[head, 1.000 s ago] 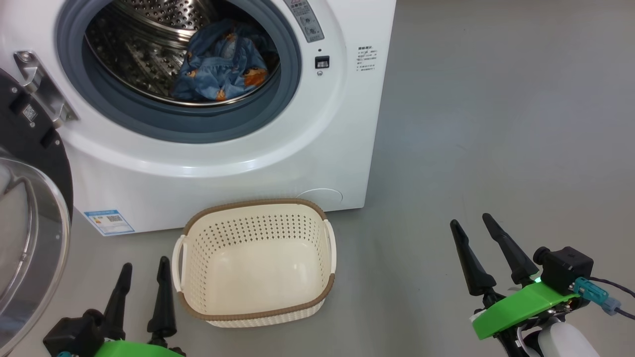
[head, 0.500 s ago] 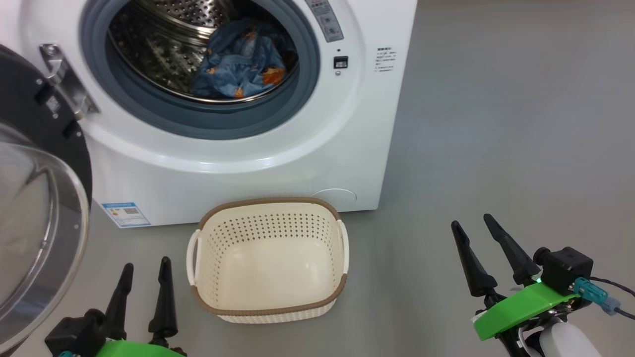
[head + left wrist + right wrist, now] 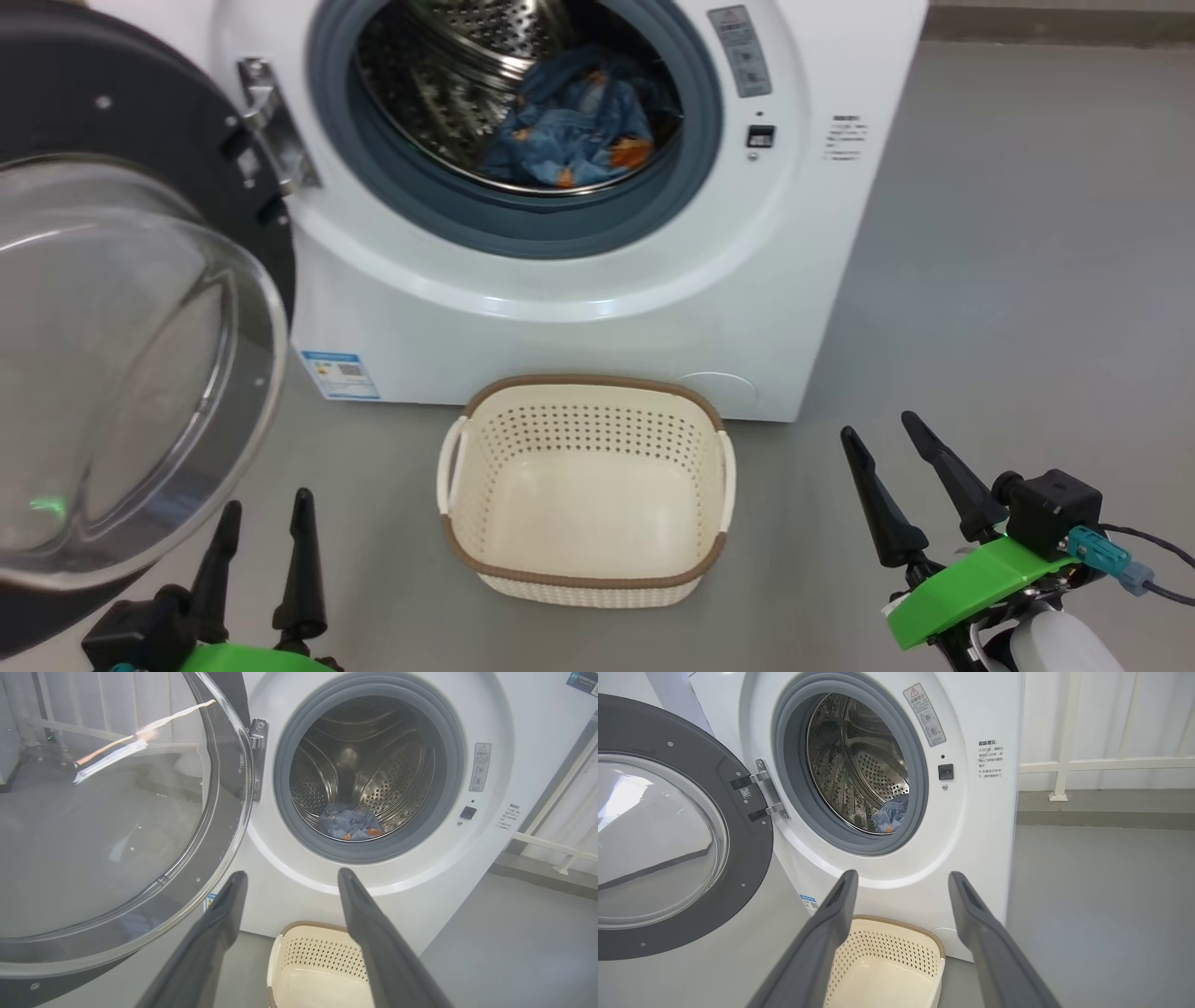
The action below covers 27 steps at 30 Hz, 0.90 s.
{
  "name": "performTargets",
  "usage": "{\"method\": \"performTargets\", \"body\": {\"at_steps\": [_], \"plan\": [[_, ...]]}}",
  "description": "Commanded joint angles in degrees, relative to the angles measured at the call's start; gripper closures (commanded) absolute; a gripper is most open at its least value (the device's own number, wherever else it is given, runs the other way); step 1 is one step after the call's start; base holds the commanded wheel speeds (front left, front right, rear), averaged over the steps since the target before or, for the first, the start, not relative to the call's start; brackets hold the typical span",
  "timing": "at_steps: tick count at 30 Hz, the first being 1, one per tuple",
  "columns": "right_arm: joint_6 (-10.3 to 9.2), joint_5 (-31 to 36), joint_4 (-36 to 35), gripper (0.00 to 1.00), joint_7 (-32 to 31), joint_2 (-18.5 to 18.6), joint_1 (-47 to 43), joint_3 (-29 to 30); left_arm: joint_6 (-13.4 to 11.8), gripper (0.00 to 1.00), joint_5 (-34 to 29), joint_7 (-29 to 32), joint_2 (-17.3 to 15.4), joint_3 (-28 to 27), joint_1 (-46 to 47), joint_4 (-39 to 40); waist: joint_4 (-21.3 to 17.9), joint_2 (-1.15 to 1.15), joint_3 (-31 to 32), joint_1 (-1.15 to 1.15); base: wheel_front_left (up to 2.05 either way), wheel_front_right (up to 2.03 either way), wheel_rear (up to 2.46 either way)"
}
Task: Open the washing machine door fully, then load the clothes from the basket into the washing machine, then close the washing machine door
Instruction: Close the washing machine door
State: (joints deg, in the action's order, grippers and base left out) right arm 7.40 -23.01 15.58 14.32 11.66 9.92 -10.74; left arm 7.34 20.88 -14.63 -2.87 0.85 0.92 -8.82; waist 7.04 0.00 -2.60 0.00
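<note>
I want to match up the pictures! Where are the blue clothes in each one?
Head view: the clothes lie in the drum, top middle.
Left wrist view: clothes at the drum's bottom, centre.
Right wrist view: clothes peek past the gasket, centre.
Shared landmark: the basket, lower in each picture.

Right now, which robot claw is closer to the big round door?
The left gripper: its fingers sit just below the washing machine door; the right gripper is to the right of the basket.
</note>
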Motion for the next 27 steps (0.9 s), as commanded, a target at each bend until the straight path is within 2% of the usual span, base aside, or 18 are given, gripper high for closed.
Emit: {"method": "performTargets", "body": {"at_steps": [1, 8, 14, 27], "plan": [[0.09, 0.78, -1.13, 0.00, 0.68, 0.36, 0.29, -1.39, 0.09, 0.00, -0.95, -0.37, -0.62, -2.32, 0.83, 1.05, 3.36, 0.00, 0.86, 0.00, 0.00, 0.00, 0.00], [0.09, 0.55, -0.99, 0.00, 0.68, 0.13, -0.15, -1.73, -1.45, 0.00, -2.73, -0.37, -0.27, -4.13, 0.61, 1.14, 9.60, 0.00, 1.52, 0.00, 0.00, 0.00, 0.00], [0.09, 0.60, -1.04, 0.00, 0.68, 0.23, -0.04, -1.59, -2.17, 0.00, -3.31, -0.37, -0.10, -4.47, 0.53, 1.11, 13.48, 0.00, 1.22, 0.00, 0.00, 0.00, 0.00], [0.09, 1.12, -0.98, 0.00, 0.68, 0.20, 0.68, -1.35, -3.23, 0.00, -0.43, -0.37, -0.02, -5.09, 1.37, 0.90, 18.02, 0.00, 0.19, 0.00, 0.00, 0.00, 0.00]]}}
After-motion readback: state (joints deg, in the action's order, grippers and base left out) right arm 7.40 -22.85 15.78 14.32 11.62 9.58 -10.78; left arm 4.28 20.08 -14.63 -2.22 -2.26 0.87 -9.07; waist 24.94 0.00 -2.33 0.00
